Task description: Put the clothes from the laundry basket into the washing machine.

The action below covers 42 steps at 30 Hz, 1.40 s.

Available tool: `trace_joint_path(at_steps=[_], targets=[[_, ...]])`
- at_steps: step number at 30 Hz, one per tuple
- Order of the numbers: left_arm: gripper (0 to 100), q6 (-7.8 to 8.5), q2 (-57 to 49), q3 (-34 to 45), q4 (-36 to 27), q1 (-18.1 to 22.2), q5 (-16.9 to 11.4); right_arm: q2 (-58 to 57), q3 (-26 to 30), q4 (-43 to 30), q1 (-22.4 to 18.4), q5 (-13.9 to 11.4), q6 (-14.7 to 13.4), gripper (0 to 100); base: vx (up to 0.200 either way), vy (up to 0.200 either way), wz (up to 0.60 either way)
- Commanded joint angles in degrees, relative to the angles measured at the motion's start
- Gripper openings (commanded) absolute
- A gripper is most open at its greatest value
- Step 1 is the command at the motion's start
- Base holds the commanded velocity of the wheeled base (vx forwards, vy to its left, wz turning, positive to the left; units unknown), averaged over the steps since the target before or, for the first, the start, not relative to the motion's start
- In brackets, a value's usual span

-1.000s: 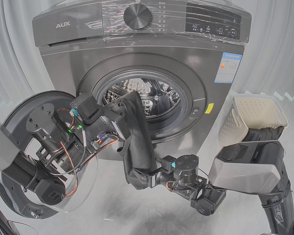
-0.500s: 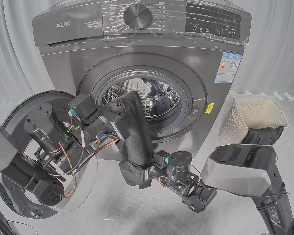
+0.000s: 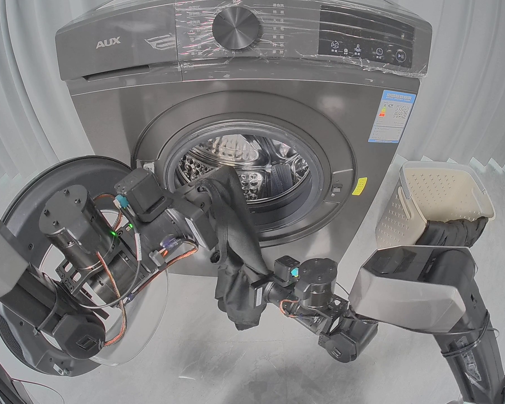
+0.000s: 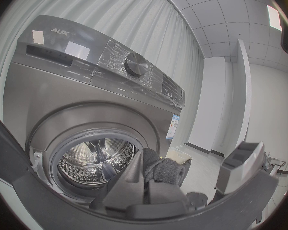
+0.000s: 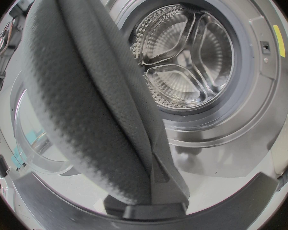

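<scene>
Black garment [image 3: 235, 242] hangs outside the drum [image 3: 264, 169], its lower end pinched in the right gripper [image 3: 256, 294] low before the washer [image 3: 297, 102] and its upper end clamped in the left gripper [image 3: 205, 189] at the mouth's left rim. Behind, the door [image 3: 78, 166] stands open to the left; the front carries a yellow sticker [image 3: 359, 186] by the latch and a blue-and-white label [image 3: 391, 116], its print too small to read, under a film-wrapped panel with a dial [image 3: 235, 27]. Right of the washer, a white basket [image 3: 437, 192] holds more dark cloth [image 3: 454, 231].

Bright, even overhead light; glare in the drum [image 5: 182, 64]; fisheye-bent, dark-cornered edges
</scene>
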State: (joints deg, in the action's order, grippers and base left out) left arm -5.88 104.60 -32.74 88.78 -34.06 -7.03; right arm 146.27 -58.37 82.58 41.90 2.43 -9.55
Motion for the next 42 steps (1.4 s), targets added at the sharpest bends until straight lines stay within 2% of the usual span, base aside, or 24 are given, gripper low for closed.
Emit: trace_joint_path(at_steps=[1, 7, 9, 11, 15, 19, 22, 24, 25, 31, 38, 40, 42], targets=[[0, -0.1, -1.6, 5.0, 0.0, 0.4, -0.5, -6.4, 5.3, 1.4, -3.9, 0.1, 0.8, 0, 0.0, 0.0, 0.0], [0, 0.08, -1.9, 13.8, 0.0, 0.3, -1.4, -13.6, 8.4, 2.4, -6.6, 0.1, 0.8, 0, 0.0, 0.0, 0.0], [0, 0.34, -1.4, 17.0, 0.0, 0.3, -3.7, -16.1, 9.2, 2.5, -7.2, 0.1, 0.8, 0, 0.0, 0.0, 0.0], [0, 0.51, -1.2, 18.9, -0.1, 0.3, -4.8, -17.3, 9.5, 2.6, -7.2, 0.3, 0.8, 0, 0.0, 0.0, 0.0], [0, 0.69, -0.4, 21.9, -0.2, 0.3, -5.9, -19.3, 9.6, 2.5, -6.7, 0.3, 0.9, 0, 0.0, 0.0, 0.0], [0, 2.45, 2.1, 23.3, -0.1, 0.2, -6.1, -20.8, 9.1, 2.4, -6.0, 1.7, 1.0, 0, 0.0, 0.0, 0.0], [0, 3.94, 3.9, 23.3, 0.0, 0.7, -6.1, -21.2, 9.2, 2.5, -5.3, 1.7, 1.0, 0, 0.0, 0.0, 0.0], [0, 4.03, 4.2, 23.3, 0.0, 0.7, -6.1, -21.4, 9.3, 2.4, -5.2, 1.7, 1.0, 0, 0.0, 0.0, 0.0], [100, 4.03, 4.2, 23.3, 0.0, 0.7, -6.1, -21.4, 9.3, 2.5, -5.2, 1.7, 1.0, 0, 0.0, 0.0, 0.0], [100, 3.77, 3.9, 24.9, 0.0, 0.6, -6.5, -21.6, 9.0, 2.5, -5.3, 1.7, 1.0, 0, 0.0, 0.0, 0.0], [100, 4.21, 3.9, 28.7, 0.0, 0.6, -8.6, -22.7, 8.4, 2.5, -6.0, 1.7, 0.9, 0, 0.0, 0.0, 0.0], [100, 4.65, 4.2, 30.8, 0.0, 0.5, -9.0, -23.0, 8.4, 2.4, -6.2, 1.8, 0.9, 0, 0.0, 0.0, 0.0], [100, 5.52, 4.3, 32.2, -0.1, 0.5, -10.6, -23.2, 8.4, 2.4, -6.4, 1.8, 1.0, 0, 0.0, 0.0, 0.0]])
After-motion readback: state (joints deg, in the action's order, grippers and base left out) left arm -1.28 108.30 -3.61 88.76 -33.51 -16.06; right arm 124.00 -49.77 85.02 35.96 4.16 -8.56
